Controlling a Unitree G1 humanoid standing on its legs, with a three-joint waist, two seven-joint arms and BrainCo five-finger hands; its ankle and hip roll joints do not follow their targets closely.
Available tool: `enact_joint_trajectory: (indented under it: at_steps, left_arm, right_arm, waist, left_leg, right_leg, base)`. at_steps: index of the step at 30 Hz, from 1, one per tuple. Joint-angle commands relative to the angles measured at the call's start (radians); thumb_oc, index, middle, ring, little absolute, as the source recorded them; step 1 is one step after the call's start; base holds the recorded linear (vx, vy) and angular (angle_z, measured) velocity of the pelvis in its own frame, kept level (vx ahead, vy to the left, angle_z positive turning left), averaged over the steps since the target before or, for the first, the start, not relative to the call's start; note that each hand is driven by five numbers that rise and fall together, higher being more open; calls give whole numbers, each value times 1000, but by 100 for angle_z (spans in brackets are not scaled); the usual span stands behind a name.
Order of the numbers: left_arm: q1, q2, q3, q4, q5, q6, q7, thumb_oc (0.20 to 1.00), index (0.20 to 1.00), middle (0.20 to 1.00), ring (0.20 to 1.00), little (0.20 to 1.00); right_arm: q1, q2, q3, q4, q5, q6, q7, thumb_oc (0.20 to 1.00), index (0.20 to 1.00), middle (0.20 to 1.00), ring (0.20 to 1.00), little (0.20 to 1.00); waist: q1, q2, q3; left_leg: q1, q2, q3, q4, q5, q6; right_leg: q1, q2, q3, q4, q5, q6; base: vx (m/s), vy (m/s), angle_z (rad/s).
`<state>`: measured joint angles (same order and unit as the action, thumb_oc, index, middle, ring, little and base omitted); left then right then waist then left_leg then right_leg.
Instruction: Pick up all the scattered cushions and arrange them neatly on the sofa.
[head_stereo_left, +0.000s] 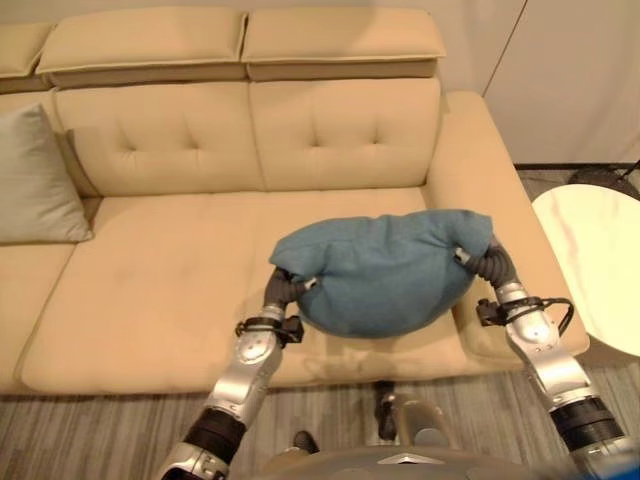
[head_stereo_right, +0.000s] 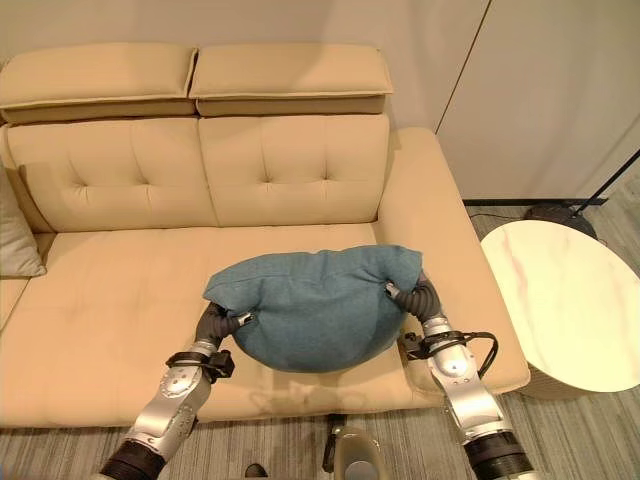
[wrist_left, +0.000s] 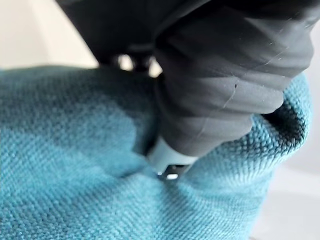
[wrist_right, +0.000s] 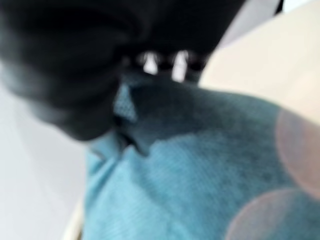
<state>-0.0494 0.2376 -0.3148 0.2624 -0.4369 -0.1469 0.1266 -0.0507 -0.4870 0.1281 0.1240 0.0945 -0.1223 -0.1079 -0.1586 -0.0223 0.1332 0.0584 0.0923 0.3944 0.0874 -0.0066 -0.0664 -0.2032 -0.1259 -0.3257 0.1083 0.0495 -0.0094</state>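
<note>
Blue cushion (head_stereo_left: 385, 275) held above the sofa's (head_stereo_left: 160, 300) seat, near the right armrest. Left hand (head_stereo_left: 283, 286) and right hand (head_stereo_left: 487, 260) each pinch an upper corner, fingers closed into bunched fabric. The sagging belly suggests a soft, light filling; corner holds should suffice. A grey cushion (head_stereo_left: 35, 180) leans against the backrest at far left.
</note>
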Motion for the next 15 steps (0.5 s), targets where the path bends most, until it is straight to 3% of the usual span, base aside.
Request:
enact_joint_trajectory:
  at_steps: [1,5,6,8,9,15]
  left_arm:
    - [-49,6,18,-90,32,-103,-43,200,200,200,200,200]
    - [-35,15,31,-106,43,-97,-41,200,200,200,200,200]
    - [-35,19,41,-111,49,-100,-33,200,200,200,200,200]
    - [-37,20,46,-111,49,-103,-27,200,200,200,200,200]
    - [-39,26,58,-115,43,-110,-21,200,200,200,200,200]
    - [-53,26,74,-155,29,-121,-11,200,200,200,200,200]
  right_arm:
    - [-50,-22,-69,-101,53,-111,-15,200,200,200,200,200]
    - [-44,-19,-59,-106,48,-104,-4,200,200,200,200,200]
    - [-48,-17,-48,-110,40,-104,-2,200,200,200,200,200]
    - [-53,-16,-41,-109,40,-104,-2,200,200,200,200,200]
    - [-65,-15,-31,-103,41,-103,-4,200,200,200,200,200]
    - [-97,-14,-25,-133,35,-98,-3,200,200,200,200,200]
  waist:
    - [3,-58,-57]
    - [20,-78,-71]
    - [36,-74,-73]
    - [44,-70,-73]
    - [54,-63,-77]
    - [54,-16,-111]
  left_leg:
    - [-72,0,-25,285,-132,-59]
    - [-132,0,-78,224,-143,-35]
    - [-133,9,-117,126,-97,-39]
    - [-133,12,-144,75,-69,-44]
    - [-121,18,-195,13,-47,-49]
    - [-5,-12,-159,-130,-23,-38]
  right_leg:
    - [107,-3,22,-89,-17,131]
    - [133,-6,46,-110,-31,129]
    - [145,7,76,-112,-46,129]
    - [149,15,93,-114,-53,127]
    - [160,29,125,-115,-67,120]
    - [207,29,151,-145,-60,129]
  base:
    - [94,-89,34]
    - [186,-25,-18]
    - [171,52,-34]
    - [158,47,-56]
    - [153,46,-63]
    - [167,113,-33]
